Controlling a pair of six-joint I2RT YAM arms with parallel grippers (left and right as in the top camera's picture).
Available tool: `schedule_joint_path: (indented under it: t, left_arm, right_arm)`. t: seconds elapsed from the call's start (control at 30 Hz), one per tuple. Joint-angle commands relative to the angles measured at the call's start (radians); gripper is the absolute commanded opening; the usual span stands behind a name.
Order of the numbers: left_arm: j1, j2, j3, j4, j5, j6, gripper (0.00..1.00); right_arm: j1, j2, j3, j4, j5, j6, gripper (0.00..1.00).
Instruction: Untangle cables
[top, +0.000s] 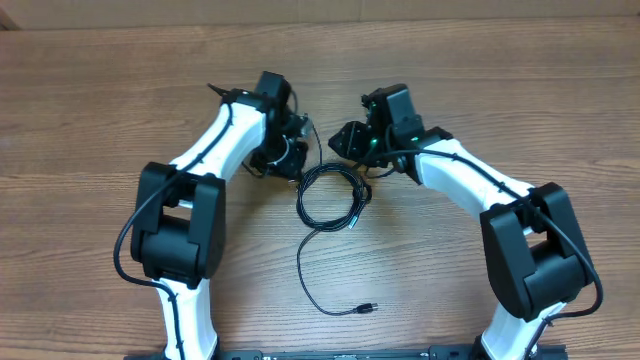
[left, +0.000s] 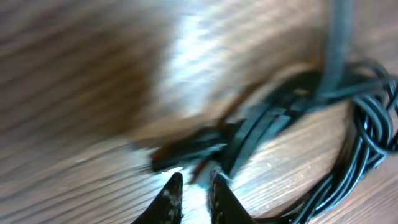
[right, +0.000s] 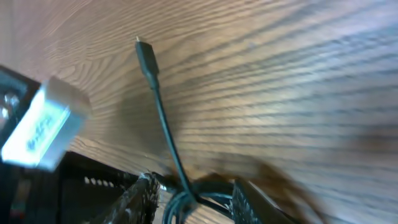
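Left gripper (left: 194, 198) is low over the wooden table (top: 90, 90). Its two fingers are very near each other with only a thin gap, and the view is blurry, so I cannot tell if a strand is pinched there. The right gripper (right: 194, 200) has its fingers apart, one on each side of a black strand, and they do not seem to squeeze it. The cables (top: 330, 195) lie in the middle of the table, between the two grippers, curled in a few loops. One loose end runs to the near side and stops at a small plug (top: 367, 308). Another plug (right: 146, 55) sits at the tip of the strand that passes between the right fingers. I think the step now is getting hold of the bundle with the right gripper. Next, the right gripper needs a firm hold on its strand, then a gentle pull so the loops open and do not get tighter.
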Motion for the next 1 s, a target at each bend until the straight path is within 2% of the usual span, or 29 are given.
schedule_joint_path:
  t: [0.0,0.2,0.8,0.9,0.97]
  left_arm:
    - [0.083,0.012,0.024,-0.002,0.111,-0.087,0.19]
    - [0.173,0.012,0.024,-0.018,0.270,-0.053,0.23]
    - [0.175,0.012,0.024,-0.014,0.268,-0.048,0.25]
    - [0.175,0.012,0.024,-0.013,0.267,-0.048,0.25]
    - [0.175,0.012,0.024,-0.013,0.261,-0.048,0.25]
  right_arm:
    - [0.030,-0.027,0.014,0.025,0.110,-0.004,0.38]
    - [0.053,0.020,0.014,0.116,0.121,-0.004,0.39]
    - [0.066,0.177,0.014,0.475,0.125,-0.008,0.39]
    - [0.072,0.184,0.014,0.520,0.123,-0.064,0.39]
    - [0.071,0.178,0.035,0.492,0.110,-0.130,0.40]
